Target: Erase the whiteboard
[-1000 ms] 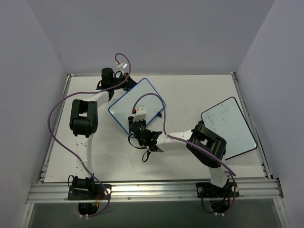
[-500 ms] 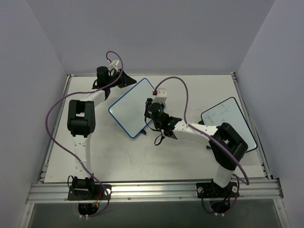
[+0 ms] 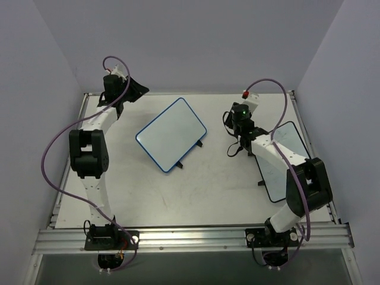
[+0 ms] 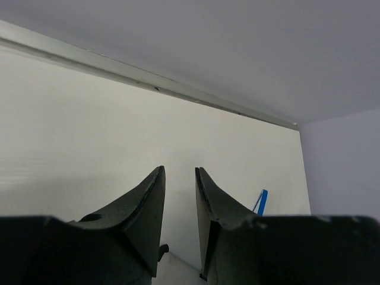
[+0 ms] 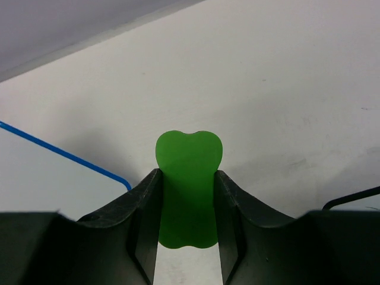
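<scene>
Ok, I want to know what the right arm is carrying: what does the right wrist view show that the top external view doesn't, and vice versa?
Only the right wrist: a green eraser clamped between the right gripper's fingers. Only the top external: the whole whiteboard, its face looking clean, the black-framed board partly under the right arm, and the left gripper at the far left corner. Both: the whiteboard's blue edge and the white table.

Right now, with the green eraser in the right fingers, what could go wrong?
1. The green eraser, clamped in the right fingers, hangs near the black-framed board; a stray sweep could smear its writing.
2. The left fingers are off the whiteboard, so pressing may slide it.
</scene>
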Controlling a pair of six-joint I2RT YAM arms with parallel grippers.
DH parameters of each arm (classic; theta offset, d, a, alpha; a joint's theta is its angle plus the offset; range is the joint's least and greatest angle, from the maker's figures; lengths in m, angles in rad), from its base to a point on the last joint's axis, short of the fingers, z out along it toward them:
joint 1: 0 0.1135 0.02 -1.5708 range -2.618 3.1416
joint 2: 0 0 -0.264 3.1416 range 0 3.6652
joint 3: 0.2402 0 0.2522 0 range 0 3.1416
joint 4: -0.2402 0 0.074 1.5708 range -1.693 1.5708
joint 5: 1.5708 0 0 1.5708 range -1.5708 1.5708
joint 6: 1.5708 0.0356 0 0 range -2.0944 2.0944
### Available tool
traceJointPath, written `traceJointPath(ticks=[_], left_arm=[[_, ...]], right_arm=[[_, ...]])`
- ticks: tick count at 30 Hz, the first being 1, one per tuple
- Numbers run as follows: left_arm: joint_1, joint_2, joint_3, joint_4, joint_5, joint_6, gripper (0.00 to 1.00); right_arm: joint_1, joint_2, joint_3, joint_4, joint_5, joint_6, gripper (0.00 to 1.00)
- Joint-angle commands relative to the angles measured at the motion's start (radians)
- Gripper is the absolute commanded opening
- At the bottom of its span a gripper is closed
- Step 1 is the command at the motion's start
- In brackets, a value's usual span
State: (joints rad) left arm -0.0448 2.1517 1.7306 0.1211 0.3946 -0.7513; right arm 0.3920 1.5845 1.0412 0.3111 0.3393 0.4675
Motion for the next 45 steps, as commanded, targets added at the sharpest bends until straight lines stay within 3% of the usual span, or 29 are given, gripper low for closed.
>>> traceJointPath(ticks=[1, 11, 17, 22, 29, 40, 41, 43, 45], left_arm=[[0.011, -0.134, -0.052, -0.164, -0.170, -0.002, 0.35], [0.013, -0.317, -0.120, -0.373, -0.211, 0.078, 0.40], [0.022, -0.366, -0.158, -0.413, -0.162, 0.070, 0.41], [0.023, -0.409, -0.177, -0.471, -0.117, 0.112, 0.43], [0.019, -0.552, -0.256, -0.454, 0.016, 0.107, 0.47], [-0.013, -0.838, -0.348, -0.477, 0.039, 0.141, 0.54], [-0.013, -0.860, -0.353, -0.483, 0.033, 0.159, 0.54], [-0.013, -0.927, -0.385, -0.486, 0.027, 0.179, 0.55], [-0.013, -0.969, -0.402, -0.491, 0.015, 0.213, 0.58]], right_arm=[[-0.036, 0.086, 0.069, -0.087, -0.081, -0.039, 0.02], [-0.085, 0.298, 0.218, -0.142, -0.109, -0.055, 0.07], [-0.087, 0.354, 0.258, -0.181, -0.129, -0.044, 0.28], [-0.087, 0.396, 0.275, -0.198, -0.125, -0.043, 0.37], [-0.085, 0.439, 0.290, -0.205, -0.118, -0.039, 0.64], [-0.079, 0.299, 0.247, -0.224, -0.108, -0.046, 0.80], [-0.081, 0.283, 0.240, -0.221, -0.114, -0.044, 0.90], [-0.081, 0.215, 0.203, -0.201, -0.149, -0.040, 0.99], [-0.079, 0.131, 0.150, -0.182, -0.172, -0.040, 1.00]])
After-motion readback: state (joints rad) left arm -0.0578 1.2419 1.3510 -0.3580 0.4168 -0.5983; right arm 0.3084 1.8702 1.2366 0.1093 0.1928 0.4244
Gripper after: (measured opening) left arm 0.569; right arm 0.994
